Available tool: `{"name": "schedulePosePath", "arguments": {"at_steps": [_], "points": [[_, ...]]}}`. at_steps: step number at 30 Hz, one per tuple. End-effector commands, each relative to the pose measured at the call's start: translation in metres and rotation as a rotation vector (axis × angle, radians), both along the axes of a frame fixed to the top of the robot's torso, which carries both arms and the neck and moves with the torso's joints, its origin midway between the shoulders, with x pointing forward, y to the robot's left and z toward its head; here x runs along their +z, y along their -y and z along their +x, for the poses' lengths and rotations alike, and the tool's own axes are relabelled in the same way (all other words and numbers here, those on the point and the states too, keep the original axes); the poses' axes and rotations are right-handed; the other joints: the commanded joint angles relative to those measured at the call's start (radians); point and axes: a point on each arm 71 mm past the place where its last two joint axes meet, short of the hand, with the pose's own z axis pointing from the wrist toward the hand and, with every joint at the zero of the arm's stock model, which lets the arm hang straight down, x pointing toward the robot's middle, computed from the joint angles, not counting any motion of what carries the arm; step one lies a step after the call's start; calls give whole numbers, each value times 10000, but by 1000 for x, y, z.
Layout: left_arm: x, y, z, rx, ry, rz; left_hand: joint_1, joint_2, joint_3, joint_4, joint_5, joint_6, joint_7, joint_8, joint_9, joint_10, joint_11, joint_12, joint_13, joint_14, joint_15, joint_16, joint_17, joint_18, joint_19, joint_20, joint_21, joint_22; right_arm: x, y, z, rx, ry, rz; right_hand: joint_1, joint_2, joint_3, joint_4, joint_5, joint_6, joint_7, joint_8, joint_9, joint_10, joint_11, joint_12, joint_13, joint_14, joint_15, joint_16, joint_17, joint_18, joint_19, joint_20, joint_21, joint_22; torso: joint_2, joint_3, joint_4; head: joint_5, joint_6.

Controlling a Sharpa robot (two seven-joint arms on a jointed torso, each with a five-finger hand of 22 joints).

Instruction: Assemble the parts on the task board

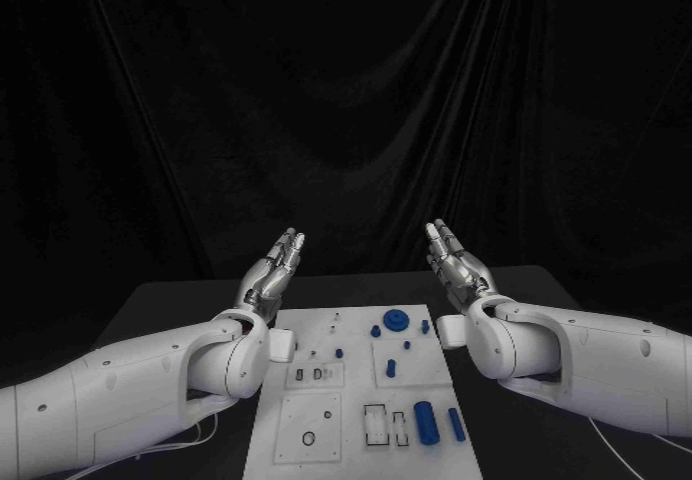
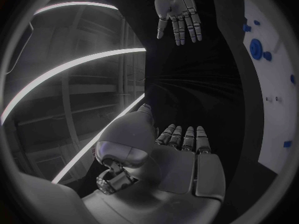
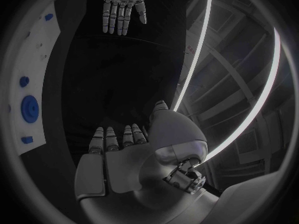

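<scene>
The white task board [image 1: 325, 420] lies in the middle of the black table, with small blue parts on it. A round blue part [image 1: 394, 321] sits near its far end; a blue cylinder [image 1: 426, 421] and a thin blue bar [image 1: 456, 424] lie near its front right corner. My left hand [image 1: 273, 267] is raised above the board's far left side, fingers straight and close together, holding nothing. My right hand [image 1: 456, 262] is raised the same way above the far right side, empty. The left wrist view shows my left hand [image 2: 177, 154] flat and the right hand [image 2: 178, 12] opposite.
The board [image 2: 271, 99] appears at the side of the left wrist view and the board [image 3: 34, 79] also in the right wrist view, with the round blue part [image 3: 29, 107] on it. Black table [image 1: 173, 310] surrounds the board; a black curtain hangs behind.
</scene>
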Motion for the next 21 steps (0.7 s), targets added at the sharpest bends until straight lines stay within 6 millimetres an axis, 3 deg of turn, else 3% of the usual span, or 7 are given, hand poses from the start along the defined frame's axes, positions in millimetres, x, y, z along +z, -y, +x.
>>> {"name": "schedulePosePath", "arguments": {"at_steps": [1, 13, 14, 16, 18, 19, 21], "points": [[14, 8, 2, -1525, 782, -1952, 271, 68, -36, 131, 91, -122, -288, 4, -36, 9, -300, -35, -13, 13, -1206, -37, -15, -8, 9, -829, -59, -14, 3, -2, 1, 387, -58, 1151, 68, 30, -40, -7, 72, -35, -20, -10, -19, 3, -16, -48, -16, -4, -2658, -38, -16, 177, -1, -1450, -37, -16, 0, 0, -1, 1, 0], [22, 10, 6, -2406, 1169, -2851, 383, -34, -211, 112, -79, -124, -462, 5, -35, 9, -391, -35, -13, 13, -1284, -37, -15, 140, 9, -747, -59, -14, 3, -2, 1, 387, -59, 1152, 1057, -333, 136, -392, -36, 373, 577, 85, 66, 3, 546, -48, -16, -4, -2235, -38, -16, 201, -1, -1042, -37, -16, 0, 0, -1, 1, 0], [17, -5, 12, -2899, 1073, -3292, 399, -21, -214, 112, -78, -115, -461, 7, -33, 9, -378, -35, -13, 13, -1259, -37, -15, 146, 9, -718, -59, -14, 1, 0, 2, 1118, 272, 1764, 1176, -358, 163, -428, -13, 528, 802, 124, 94, 3, 780, -48, -16, -4, -1991, -38, -16, 199, -1, -822, -37, -16, -7, -5, -17, 37, -550], [18, -7, 12, -2950, 1237, -3247, 502, -8, -224, 107, 61, -2, -271, 35, -8, 9, -210, -35, -13, 13, -1013, -37, -15, 134, 9, -493, -59, -14, 3, 2, 2, 1258, 564, 1717, 1712, -485, 230, -647, 314, 2017, 1733, 701, 373, 701, 1750, 520, 260, -4, -1052, -38, -16, 42, 157, -130, 124, 105, -1, -4, -16, 69, -638], [19, -9, 11, -3162, 1594, -2929, 827, -96, -255, 93, 185, 306, -23, 98, 46, 9, -63, -35, -13, 13, -762, -37, -15, 109, 9, -259, -59, -14, 5, 3, 2, 1521, 962, 1470, 1970, -506, 253, -664, 431, 2203, 2073, 827, 352, 772, 2132, 567, 218, 88, -520, 44, 35, 67, 842, 551, 619, 397, 2, -4, -15, 124, -756], [20, -12, 9, -3380, 1915, -2605, 941, -74, -284, 109, 225, 347, 37, 95, 47, 9, 14, -35, -13, 13, -550, -37, -15, 168, 9, 31, -59, -14, 7, 3, 2, 1801, 1318, 1141, 2256, -532, 277, -688, 536, 2466, 2316, 961, 369, 1120, 2435, 823, 276, 317, 330, 184, 116, 27, 1538, 1241, 1080, 632, 3, -6, -17, 142, -869], [21, -15, 8, -3553, 2189, -2299, 1114, -61, -306, 107, 286, 408, 61, 96, 52, 9, 36, -35, -13, 13, -399, -37, -15, 311, 9, 338, -59, -14, 9, 4, 1, 2119, 1762, 649, 2496, -572, 290, -704, 632, 2560, 2502, 1012, 364, 1258, 2596, 916, 283, 394, 806, 199, 126, -61, 1791, 1590, 1241, 696, -2, -11, -10, 154, -1008]]}}
